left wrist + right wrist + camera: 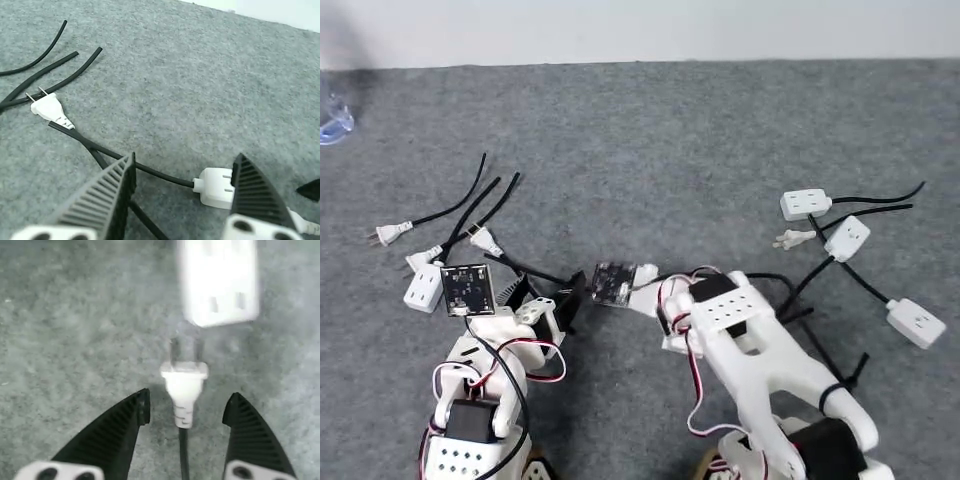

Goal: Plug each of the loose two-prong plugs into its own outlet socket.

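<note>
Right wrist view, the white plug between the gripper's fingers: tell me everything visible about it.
The white two-prong plug looks like moulded plastic, with a ribbed grip tapering into a black cord. It lies flat on the grey carpet, its two blurred prongs pointing at the white outlet socket, seemingly not yet inserted. The open right gripper straddles it, fingers on either side, not touching.

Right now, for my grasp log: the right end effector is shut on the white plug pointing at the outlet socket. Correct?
No: the right end effector is open, one finger on each side of the white plug pointing at the outlet socket, as the right wrist view shows.
</note>
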Available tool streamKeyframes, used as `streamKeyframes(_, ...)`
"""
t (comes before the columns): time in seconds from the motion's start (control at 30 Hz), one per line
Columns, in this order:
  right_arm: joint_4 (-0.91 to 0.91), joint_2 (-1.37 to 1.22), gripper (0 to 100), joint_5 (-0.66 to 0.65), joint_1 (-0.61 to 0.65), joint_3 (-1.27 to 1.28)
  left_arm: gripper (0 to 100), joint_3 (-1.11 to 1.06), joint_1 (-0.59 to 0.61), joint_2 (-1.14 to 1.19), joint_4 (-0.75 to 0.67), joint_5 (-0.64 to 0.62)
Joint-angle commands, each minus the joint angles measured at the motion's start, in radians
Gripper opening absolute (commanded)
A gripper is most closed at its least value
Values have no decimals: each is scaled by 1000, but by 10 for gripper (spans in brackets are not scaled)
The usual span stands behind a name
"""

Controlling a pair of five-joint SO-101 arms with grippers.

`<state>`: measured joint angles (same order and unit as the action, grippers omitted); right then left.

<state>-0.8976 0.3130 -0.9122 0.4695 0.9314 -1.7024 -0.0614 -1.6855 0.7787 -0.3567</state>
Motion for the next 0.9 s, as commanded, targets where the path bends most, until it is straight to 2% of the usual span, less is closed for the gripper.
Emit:
streamKeyframes(0.0, 16, 27, 245, -3, 21, -5, 291, 12, -6, -2, 3, 12)
streamKeyframes(0.2, 68, -110, 244, -8, 22, -34, 291, 12, -6, -2, 3, 12)
streamKeyframes(0.3, 38, -171, 241, -8, 22, -91, 291, 12, -6, -2, 3, 12)
streamKeyframes(0.37, 18, -199, 206, -9, 22, -120, 291, 12, -6, -2, 3, 12)
streamKeyframes(0.47, 12, -213, 148, -9, 22, -132, 291, 12, -6, -2, 3, 12)
streamKeyframes(0.77, 33, -220, 165, -11, 19, -149, 291, 12, -6, -2, 3, 12)
streamKeyframes(0.87, 38, -220, 111, -48, 21, -146, 291, 12, -6, -2, 3, 12)
